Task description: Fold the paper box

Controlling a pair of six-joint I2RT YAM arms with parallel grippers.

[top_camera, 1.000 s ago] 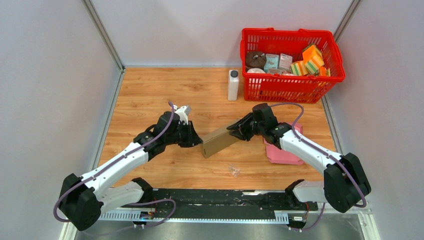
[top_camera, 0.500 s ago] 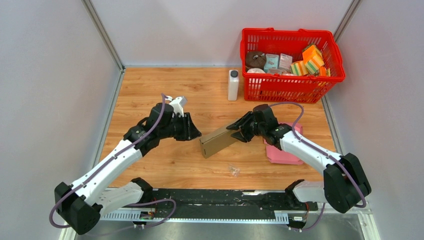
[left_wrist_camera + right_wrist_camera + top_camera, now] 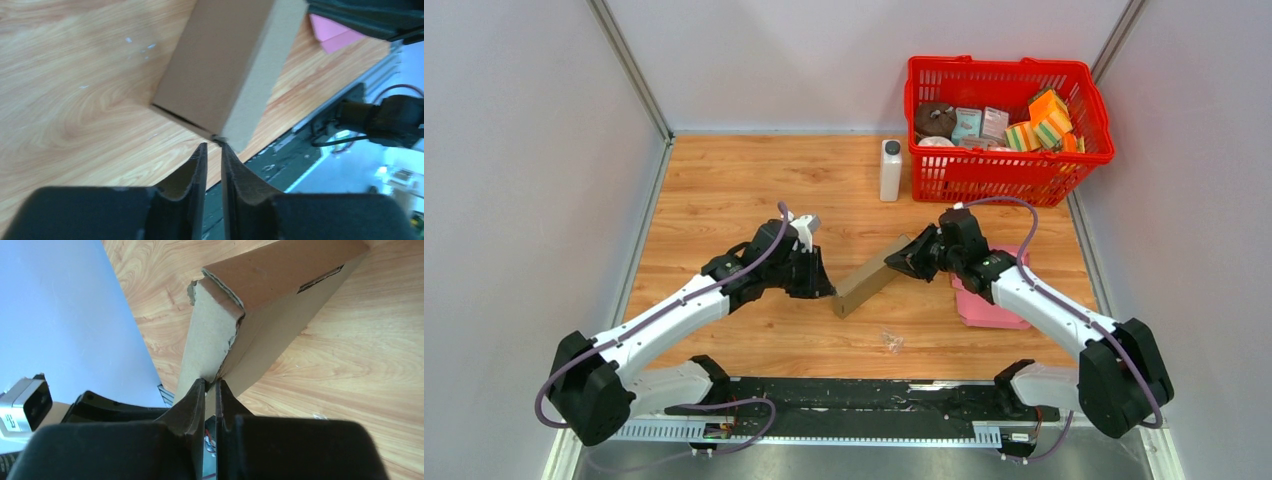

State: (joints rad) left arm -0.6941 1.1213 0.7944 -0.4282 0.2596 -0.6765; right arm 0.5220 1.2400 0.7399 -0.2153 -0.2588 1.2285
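**Two grippers, one at each end of the box**

Both arms reach in to the middle of the wooden table [image 3: 724, 190], where the cardboard box [image 3: 869, 278] lies slantwise between them, one end toward the near left and the other toward the far right.

The right gripper [image 3: 210, 381] has the far-right end. Its fingers are pressed together on the ragged edge of a flap there, with the cardboard running down between their tips.

The left gripper [image 3: 214, 145] sits at the near-left end. Its fingers are drawn almost together, with only a slit between them, and their tips touch the lowest corner of the box. Whether any cardboard is nipped in that slit cannot be made out.

Around them:
- A pink sheet [image 3: 984, 305] lies flat on the right side of the table, partly covered by the right arm [image 3: 1034, 295], which crosses over it.
- A small plastic scrap [image 3: 891, 342] lies on the near side of the box, apart from it.
- A white bottle [image 3: 891, 170] stands upright at the far side, just beside the left end of a red basket [image 3: 999, 62].
- The basket sits in the far right corner and holds sponges [image 3: 1046, 120] and small packets (too small to read). Both it and the bottle are well apart from the box.
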